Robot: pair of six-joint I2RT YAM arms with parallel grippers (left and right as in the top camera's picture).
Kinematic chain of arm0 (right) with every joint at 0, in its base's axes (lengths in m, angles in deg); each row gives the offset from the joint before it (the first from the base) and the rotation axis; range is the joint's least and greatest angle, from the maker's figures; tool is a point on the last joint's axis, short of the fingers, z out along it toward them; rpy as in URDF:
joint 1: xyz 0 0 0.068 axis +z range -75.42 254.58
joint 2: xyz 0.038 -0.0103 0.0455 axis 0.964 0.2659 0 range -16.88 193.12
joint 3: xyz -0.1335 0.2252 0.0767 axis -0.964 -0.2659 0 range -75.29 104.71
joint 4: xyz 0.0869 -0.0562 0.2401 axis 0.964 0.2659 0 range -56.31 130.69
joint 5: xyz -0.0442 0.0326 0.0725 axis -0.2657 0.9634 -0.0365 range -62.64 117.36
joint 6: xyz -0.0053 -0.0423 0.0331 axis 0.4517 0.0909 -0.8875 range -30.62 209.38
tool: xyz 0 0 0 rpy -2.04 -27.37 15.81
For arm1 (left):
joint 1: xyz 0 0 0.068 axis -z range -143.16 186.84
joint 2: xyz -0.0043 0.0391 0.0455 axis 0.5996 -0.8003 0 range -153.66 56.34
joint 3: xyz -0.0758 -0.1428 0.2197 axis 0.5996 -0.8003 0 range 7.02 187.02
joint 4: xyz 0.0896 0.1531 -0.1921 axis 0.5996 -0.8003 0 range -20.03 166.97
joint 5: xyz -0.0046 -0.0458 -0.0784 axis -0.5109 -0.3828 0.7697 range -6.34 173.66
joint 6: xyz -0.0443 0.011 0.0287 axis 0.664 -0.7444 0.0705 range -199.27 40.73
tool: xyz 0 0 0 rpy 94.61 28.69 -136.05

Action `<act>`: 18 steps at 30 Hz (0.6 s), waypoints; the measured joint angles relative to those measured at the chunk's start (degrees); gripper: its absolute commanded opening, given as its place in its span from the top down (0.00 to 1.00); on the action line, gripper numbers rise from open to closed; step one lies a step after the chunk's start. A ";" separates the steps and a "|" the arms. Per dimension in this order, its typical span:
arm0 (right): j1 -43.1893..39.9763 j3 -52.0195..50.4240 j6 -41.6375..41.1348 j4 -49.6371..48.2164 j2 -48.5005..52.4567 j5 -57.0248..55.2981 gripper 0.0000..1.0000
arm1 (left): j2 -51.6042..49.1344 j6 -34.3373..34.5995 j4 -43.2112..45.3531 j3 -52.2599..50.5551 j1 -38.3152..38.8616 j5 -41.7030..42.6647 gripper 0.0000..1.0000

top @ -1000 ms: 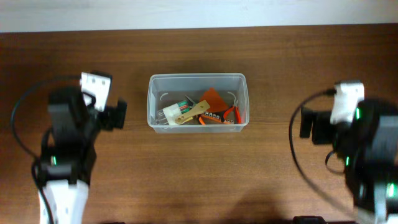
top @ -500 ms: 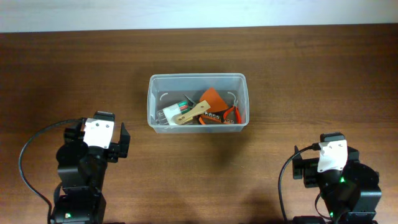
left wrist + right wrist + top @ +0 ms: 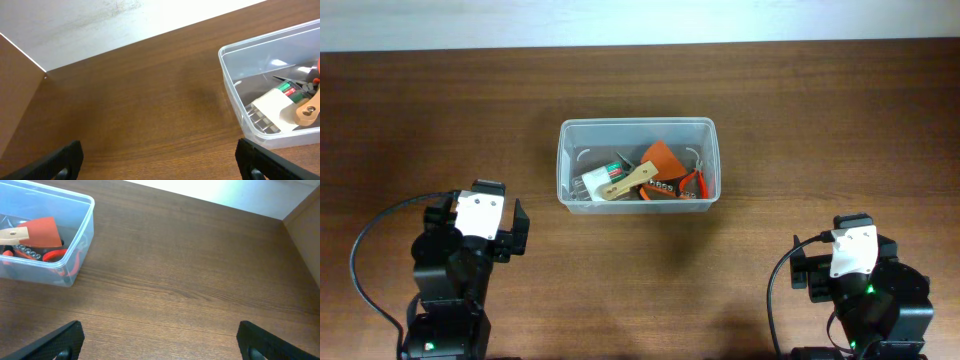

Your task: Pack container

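Centre of the counter [image 3: 800,120], toward the far side: one container [image 3: 638,122], a clear tub with its long axis running left-right across the counter. Both arms sit at the near edge, well apart from it. From the left arm [image 3: 460,255] the tub lies ahead and to the right. From the right arm [image 3: 865,285] it lies ahead and to the left. Left arm looks the nearer, by a modest margin. Any reach goes forward and inward, over a short end wall or the near long wall.

Jaws: both pairs spread wide, nothing between them. Each wrist view shows only dark fingertips [image 3: 62,160] at the bottom corners, with bare counter between.

Count inside the tub:
- one white block [image 3: 597,180] with green and red marks
- one tan flat piece [image 3: 632,178] with a hole, lying over the block
- one orange-brown flat piece [image 3: 660,157]
- one red-handled tool [image 3: 697,182]
- one short row of small metal bits [image 3: 665,187] — can't count those

Items overlap in a heap along the near wall, so something may be hidden underneath. Judging by that, packing looks done or nearly so.
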 measured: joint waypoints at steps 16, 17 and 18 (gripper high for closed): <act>0.35 -0.52 -2.19 3.28 -12.70 3.93 0.01 | 0.00 0.00 -0.07 0.00 0.00 0.00 0.01; 0.42 -0.96 -2.58 3.52 -14.95 5.27 0.01 | 0.00 0.00 -0.02 0.00 0.00 0.00 0.01; 0.44 -1.99 -2.99 3.08 -17.86 6.80 0.01 | 0.00 0.00 -0.13 0.00 -0.02 0.00 0.01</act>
